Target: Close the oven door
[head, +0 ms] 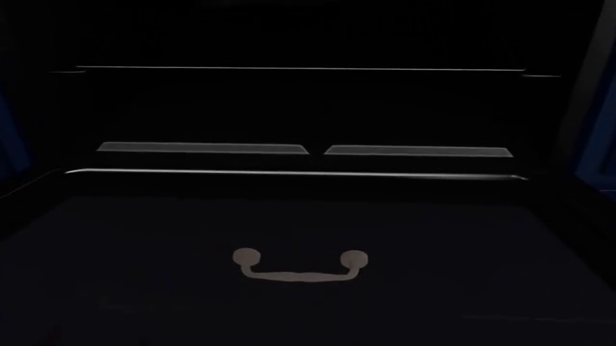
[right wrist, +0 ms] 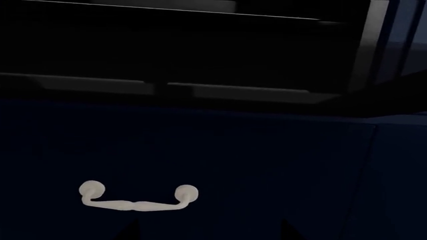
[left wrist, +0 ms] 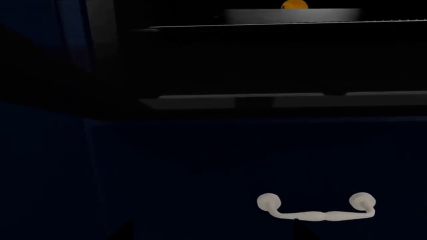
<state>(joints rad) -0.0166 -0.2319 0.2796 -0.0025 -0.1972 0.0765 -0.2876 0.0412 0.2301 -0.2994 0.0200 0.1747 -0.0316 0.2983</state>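
In the head view the oven door lies folded down flat in front of the open oven cavity. It is a wide dark glass panel, and a white drawer handle shows through it from below. Neither arm appears in the head view. In the left wrist view only the dark tips of my left gripper show, wide apart and holding nothing, facing a navy drawer front. My right gripper shows the same way, open, before the drawer front. I cannot pick out the door's bar handle.
A wire rack in the oven carries a grey pan with something orange on it. The white curved drawer handle sits below the oven. Blue cabinet sides flank the oven. The scene is very dark.
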